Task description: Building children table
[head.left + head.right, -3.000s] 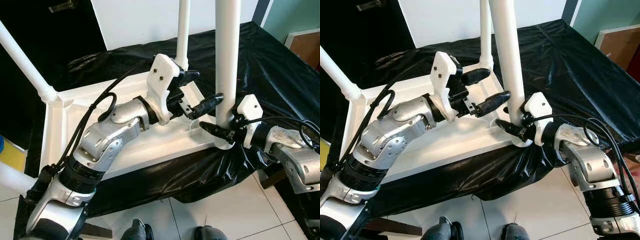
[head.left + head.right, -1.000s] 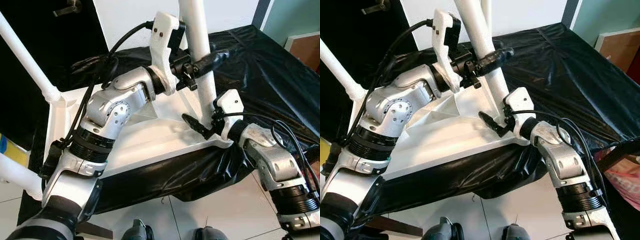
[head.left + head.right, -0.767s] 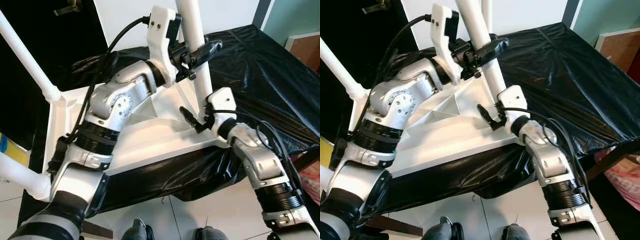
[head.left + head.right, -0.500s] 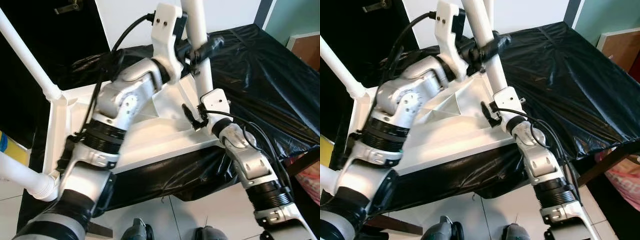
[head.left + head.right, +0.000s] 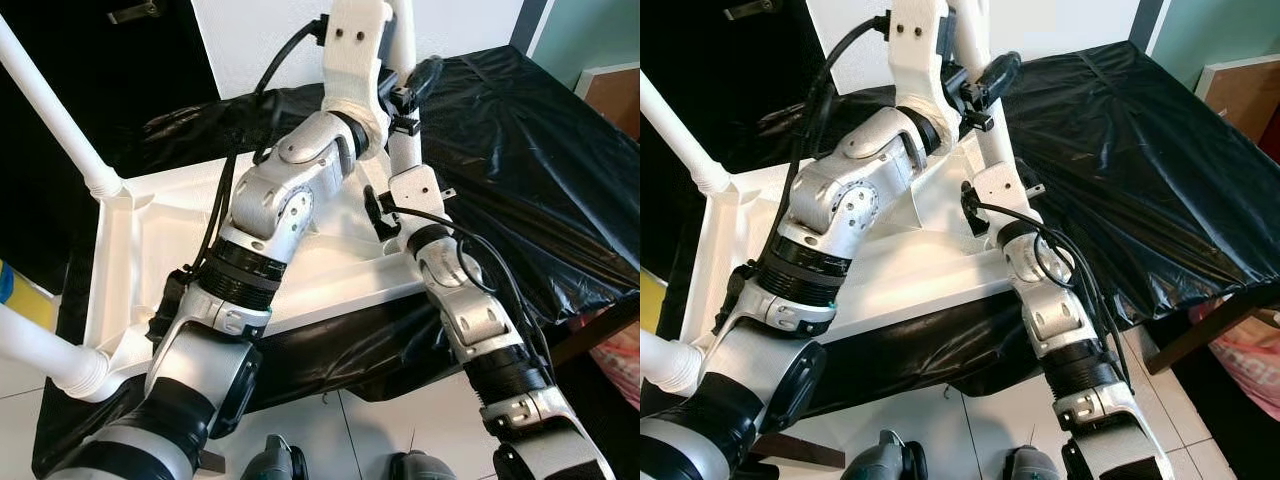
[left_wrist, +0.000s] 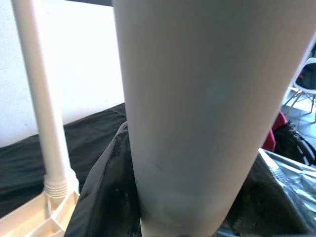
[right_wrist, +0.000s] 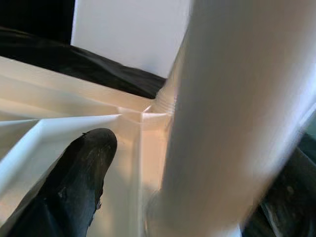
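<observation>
The white children's table top (image 5: pixel 130 260) lies upside down on a black sheet. Its near right leg (image 5: pixel 399 150) stands up from the corner. My left gripper (image 5: pixel 408 75) is shut on that leg high up, and in the left wrist view the leg (image 6: pixel 197 108) sits between black fingers (image 6: pixel 106 197). My right gripper (image 5: pixel 385 212) is low at the leg's base. In the right wrist view one finger (image 7: pixel 74 177) stands apart from the leg (image 7: pixel 232 123), so this gripper is open around it.
Another white leg (image 5: pixel 55 110) rises at the far left corner, and one (image 5: pixel 40 360) juts out at the near left. The black sheet (image 5: pixel 520 150) drapes over the edge onto the tiled floor. A brown panel (image 5: pixel 615 90) and a pink bag (image 5: pixel 615 350) are on the right.
My left gripper has moved up and taken hold of the leg, and the leg now leans more to the left. My right forearm has swung in under it, and its gripper has turned round the leg's base.
</observation>
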### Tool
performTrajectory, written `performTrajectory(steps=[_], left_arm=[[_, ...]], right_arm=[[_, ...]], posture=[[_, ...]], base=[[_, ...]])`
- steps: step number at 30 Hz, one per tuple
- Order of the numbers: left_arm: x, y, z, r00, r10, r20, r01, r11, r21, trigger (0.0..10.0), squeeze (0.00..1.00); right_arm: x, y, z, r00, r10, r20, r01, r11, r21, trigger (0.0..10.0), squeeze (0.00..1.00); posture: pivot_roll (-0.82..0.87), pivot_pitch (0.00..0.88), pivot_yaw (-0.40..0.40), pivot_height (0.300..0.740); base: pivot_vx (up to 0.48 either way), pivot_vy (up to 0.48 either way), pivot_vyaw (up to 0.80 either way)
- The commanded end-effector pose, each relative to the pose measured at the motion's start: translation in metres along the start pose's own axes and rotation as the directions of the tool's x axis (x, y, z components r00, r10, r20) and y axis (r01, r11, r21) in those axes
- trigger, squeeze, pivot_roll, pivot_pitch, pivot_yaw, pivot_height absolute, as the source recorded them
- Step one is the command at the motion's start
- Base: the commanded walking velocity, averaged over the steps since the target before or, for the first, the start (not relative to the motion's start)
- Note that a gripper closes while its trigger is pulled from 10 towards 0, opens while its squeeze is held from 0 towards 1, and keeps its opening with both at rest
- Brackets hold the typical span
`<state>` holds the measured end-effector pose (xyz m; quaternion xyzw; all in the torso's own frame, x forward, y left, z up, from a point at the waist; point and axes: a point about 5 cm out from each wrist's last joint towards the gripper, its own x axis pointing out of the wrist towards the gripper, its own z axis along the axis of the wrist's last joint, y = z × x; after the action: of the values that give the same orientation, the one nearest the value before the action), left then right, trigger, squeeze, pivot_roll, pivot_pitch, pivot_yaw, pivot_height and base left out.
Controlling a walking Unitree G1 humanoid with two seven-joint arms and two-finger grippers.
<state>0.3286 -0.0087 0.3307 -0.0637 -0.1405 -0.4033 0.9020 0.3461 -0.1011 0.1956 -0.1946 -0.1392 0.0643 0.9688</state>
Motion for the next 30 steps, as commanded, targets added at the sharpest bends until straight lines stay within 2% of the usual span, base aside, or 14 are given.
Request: performTrajectory(steps=[1, 10, 11, 12, 13, 14, 16, 17, 18, 19, 30], left_arm=[[0.003, -0.009, 0.006, 1.0, -0.023, 0.011, 0.023, 1.0, 0.02, 10.0, 0.0], [0.006, -0.015, 0.007, 1.0, -0.012, 0.012, 0.012, 1.0, 0.017, 10.0, 0.0], [0.006, -0.016, 0.007, 1.0, -0.013, 0.014, 0.012, 1.0, 0.02, 10.0, 0.0], [0.007, -0.017, 0.008, 1.0, -0.013, 0.016, 0.013, 1.0, 0.021, 10.0, 0.0], [0.007, -0.017, 0.008, 1.0, -0.013, 0.018, 0.013, 1.0, 0.024, 10.0, 0.0], [0.007, -0.018, 0.009, 1.0, -0.014, 0.02, 0.013, 1.0, 0.024, 10.0, 0.0], [0.007, -0.018, 0.01, 1.0, -0.014, 0.022, 0.014, 1.0, 0.024, 10.0, 0.0], [0.007, -0.018, 0.01, 1.0, -0.015, 0.024, 0.014, 1.0, 0.026, 10.0, 0.0], [0.007, -0.018, 0.01, 1.0, -0.015, 0.024, 0.014, 1.0, 0.026, 10.0, 0.0], [0.007, -0.019, 0.01, 1.0, -0.015, 0.026, 0.015, 1.0, 0.026, 10.0, 0.0], [0.007, -0.02, 0.012, 0.999, -0.015, 0.029, 0.014, 1.0, 0.024, 10.0, 0.0]], right_arm=[[0.005, 0.003, 0.002, 1.0, -0.001, 0.028, 0.002, 0.999, -0.037, 10.0, 0.0], [0.012, -0.003, 0.002, 0.998, -0.037, 0.053, 0.042, 0.996, -0.081, 10.0, 0.0], [0.013, -0.003, 0.001, 0.998, -0.034, 0.048, 0.038, 0.996, -0.077, 5.2, 0.0], [0.013, -0.003, 0.0, 0.998, -0.035, 0.044, 0.038, 0.996, -0.075, 5.7, 0.0], [0.013, -0.002, -0.001, 0.998, -0.036, 0.043, 0.039, 0.996, -0.076, 5.7, 0.0], [0.013, -0.001, -0.002, 0.998, -0.037, 0.042, 0.04, 0.996, -0.079, 4.9, 0.0], [0.013, -0.001, -0.003, 0.998, -0.039, 0.042, 0.042, 0.996, -0.081, 4.9, 0.0], [0.013, -0.001, -0.004, 0.999, -0.041, 0.036, 0.043, 0.996, -0.08, 6.9, 0.0], [0.013, -0.001, -0.004, 0.999, -0.041, 0.036, 0.043, 0.996, -0.08, 6.9, 0.0], [0.013, -0.001, -0.005, 0.999, -0.041, 0.033, 0.043, 0.996, -0.081, 10.0, 0.0], [0.012, -0.001, -0.013, 0.999, -0.046, 0.02, 0.048, 0.996, -0.072, 10.0, 0.0]], posture=[[-0.06, 0.077, 0.054, 0.74], [-0.06, 0.077, 0.053, 0.74], [-0.06, 0.077, 0.053, 0.74], [-0.06, 0.078, 0.053, 0.74], [-0.06, 0.078, 0.053, 0.74], [-0.06, 0.078, 0.054, 0.74], [-0.06, 0.078, 0.054, 0.74], [-0.06, 0.079, 0.054, 0.74], [-0.06, 0.079, 0.054, 0.74], [-0.06, 0.079, 0.056, 0.74], [-0.05, 0.082, 0.059, 0.74]], base=[[0.0, 0.0, 0.0], [0.0, 0.0, 0.0], [0.0, 0.0, 0.0], [0.0, 0.0, 0.0], [0.0, 0.0, 0.0], [0.0, 0.0, 0.0], [0.0, 0.0, 0.0], [0.0, 0.0, 0.0], [0.0, 0.0, 0.0], [0.0, 0.0, 0.0], [0.0, 0.0, 0.0]])
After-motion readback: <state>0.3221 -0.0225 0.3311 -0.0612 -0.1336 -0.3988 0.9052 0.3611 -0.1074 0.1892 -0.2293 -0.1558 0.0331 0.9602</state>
